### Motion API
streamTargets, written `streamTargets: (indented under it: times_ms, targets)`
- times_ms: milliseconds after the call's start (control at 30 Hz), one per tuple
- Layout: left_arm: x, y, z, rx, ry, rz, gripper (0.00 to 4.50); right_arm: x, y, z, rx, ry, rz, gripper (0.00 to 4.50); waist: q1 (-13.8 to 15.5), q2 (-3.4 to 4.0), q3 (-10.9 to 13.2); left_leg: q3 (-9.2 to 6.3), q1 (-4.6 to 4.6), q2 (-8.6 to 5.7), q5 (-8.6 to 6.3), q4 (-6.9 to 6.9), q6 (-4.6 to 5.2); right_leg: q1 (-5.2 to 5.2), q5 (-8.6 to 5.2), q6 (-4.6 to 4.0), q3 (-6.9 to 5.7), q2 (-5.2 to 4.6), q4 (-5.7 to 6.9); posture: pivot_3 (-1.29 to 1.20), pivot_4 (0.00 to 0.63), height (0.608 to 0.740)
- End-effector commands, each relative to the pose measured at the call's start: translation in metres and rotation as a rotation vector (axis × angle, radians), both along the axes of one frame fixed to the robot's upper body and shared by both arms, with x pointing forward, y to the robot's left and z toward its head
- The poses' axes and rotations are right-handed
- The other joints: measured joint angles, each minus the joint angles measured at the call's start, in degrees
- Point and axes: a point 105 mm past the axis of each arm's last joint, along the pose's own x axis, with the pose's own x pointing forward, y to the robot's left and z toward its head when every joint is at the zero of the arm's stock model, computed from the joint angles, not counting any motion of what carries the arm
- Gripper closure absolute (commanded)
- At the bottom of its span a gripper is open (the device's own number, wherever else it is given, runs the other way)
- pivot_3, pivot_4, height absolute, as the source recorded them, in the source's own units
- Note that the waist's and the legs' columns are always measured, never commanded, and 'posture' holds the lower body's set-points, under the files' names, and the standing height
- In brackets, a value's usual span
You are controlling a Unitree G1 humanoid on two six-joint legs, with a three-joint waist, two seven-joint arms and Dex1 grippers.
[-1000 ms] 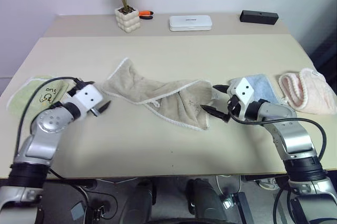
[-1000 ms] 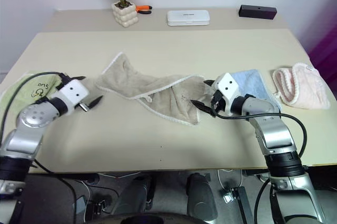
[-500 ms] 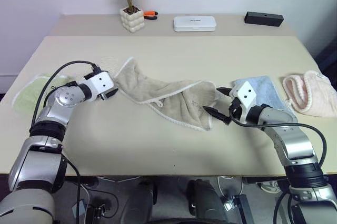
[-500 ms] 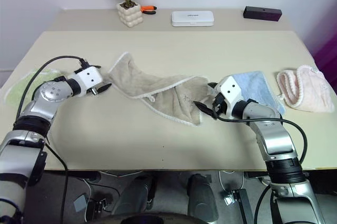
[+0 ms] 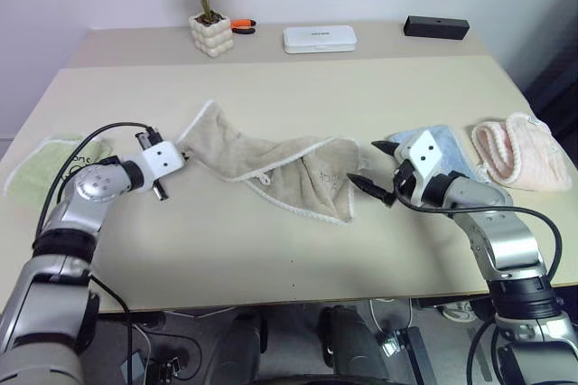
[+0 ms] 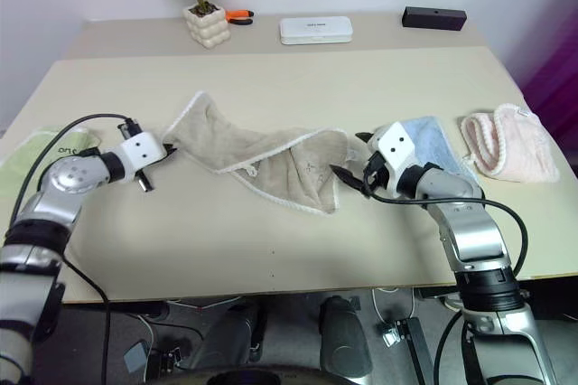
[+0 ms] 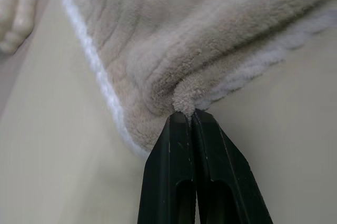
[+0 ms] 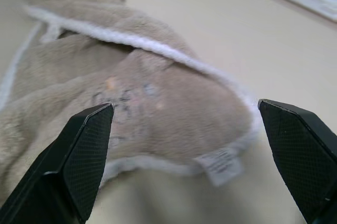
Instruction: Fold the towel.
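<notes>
Left eye view: lying crumpled in a long diagonal strip across the middle of the table (image 5: pixel 271 249) is the towel (image 5: pixel 271 161), one end toward the robot's left, the bunched end toward its right. Now clamped at the towel's near-left corner is the left gripper (image 5: pixel 172 171), which a second ago hung open and close to the towel's corner beside the green cloth (image 5: pixel 41 168). Hovering wide open just beside the bunched end, not yet touching: the right gripper (image 5: pixel 377 171), with the light blue cloth (image 5: pixel 452 145) behind it and the pink cloth (image 5: pixel 524 152) further off.

Right eye view: same layout, the towel's left corner drawn slightly toward the left gripper; at the far edge a potted plant (image 6: pixel 200 5), a white box (image 6: pixel 315 30) and a black box (image 6: pixel 434 17).

Left wrist view: fingers (image 7: pixel 174 176) pressed together, a small nub of terry pinched at their tips, white edging running off to either side.

Right wrist view: jaws spread far apart, framing the towel's folded end and its small white label (image 8: pixel 221 166), nothing between them gripped.

Meaning for the task: one corner secured, the second grasp apparently next before any lifting or folding.
</notes>
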Motion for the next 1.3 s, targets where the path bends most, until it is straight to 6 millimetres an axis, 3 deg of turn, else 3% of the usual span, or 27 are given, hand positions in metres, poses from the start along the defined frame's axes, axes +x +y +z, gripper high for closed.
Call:
streamTargets:
  times_ms: [33,133,233,300,600,933,1033,1200,1267,1300]
  targets:
    - [-0.031,-0.016,0.039,-0.132,-0.011,-0.056,4.45,0.001,0.000,0.012,-0.001,-0.051,0.016,0.00,-0.15,0.00,0.01,-0.03,-0.06,0.03,0.00,-0.01,0.00,-0.06,0.00,0.00,0.02,-0.01,-0.02,0.00,0.150,0.740]
    - [-0.063,-0.021,0.038,-0.166,0.076,-0.047,4.45,0.004,-0.002,0.014,-0.040,-0.063,0.029,0.00,0.00,0.02,0.03,0.01,-0.06,0.07,-0.02,-0.02,0.02,-0.06,0.00,-0.01,0.12,-0.04,-0.09,0.00,0.150,0.740]
    - [-0.081,-0.015,0.028,-0.122,0.133,0.009,4.45,0.009,-0.002,0.014,-0.106,-0.078,0.054,0.00,0.34,0.09,0.07,0.05,-0.01,0.05,-0.03,-0.01,0.03,-0.01,-0.01,-0.01,0.14,-0.04,-0.11,0.00,0.150,0.740]
    - [-0.086,-0.009,0.020,-0.107,0.153,0.055,4.45,0.024,-0.002,0.015,-0.123,-0.067,0.053,0.00,0.54,0.14,0.09,0.13,0.04,0.03,-0.03,0.00,0.03,0.00,-0.02,-0.02,0.16,-0.02,-0.10,0.00,0.150,0.740]
    - [-0.090,-0.001,0.014,-0.070,0.167,0.096,4.45,0.082,-0.004,0.005,-0.078,0.117,-0.053,0.00,1.04,0.15,0.10,0.36,0.03,0.03,-0.03,-0.08,0.03,-0.06,0.01,-0.07,0.18,0.08,-0.12,0.00,0.150,0.740]
    - [-0.090,-0.002,0.010,-0.111,0.162,0.105,4.45,0.103,0.000,-0.016,0.004,0.299,-0.107,0.00,0.87,0.16,0.10,0.53,0.04,0.01,0.01,-0.33,-0.02,-0.27,0.03,-0.08,0.41,0.08,-0.10,0.00,0.150,0.740]
    - [-0.091,-0.001,0.008,-0.121,0.166,0.110,4.50,0.105,-0.001,-0.020,0.008,0.314,-0.124,0.93,0.76,0.15,0.10,0.60,0.05,0.01,0.02,-0.41,-0.04,-0.34,0.03,-0.08,0.48,0.09,-0.09,0.00,0.150,0.740]
    - [-0.094,-0.002,0.002,-0.141,0.186,0.113,4.50,0.106,-0.002,-0.017,0.044,0.313,-0.125,3.42,0.72,0.14,0.09,0.82,0.06,0.02,0.03,-0.56,-0.05,-0.51,0.04,-0.08,0.67,0.09,-0.05,0.00,0.150,0.740]
    - [-0.096,-0.002,0.000,-0.156,0.191,0.115,4.50,0.105,-0.004,-0.012,0.044,0.297,-0.121,4.25,0.69,0.14,0.09,0.91,0.06,0.02,0.03,-0.56,-0.05,-0.55,0.05,-0.08,0.74,0.09,-0.03,0.00,0.150,0.740]
    - [-0.096,-0.003,0.000,-0.158,0.192,0.115,4.50,0.105,-0.005,-0.011,0.041,0.289,-0.121,4.45,0.69,0.14,0.09,0.95,0.06,0.02,0.03,-0.56,-0.05,-0.57,0.05,-0.08,0.77,0.09,-0.02,0.00,0.150,0.740]
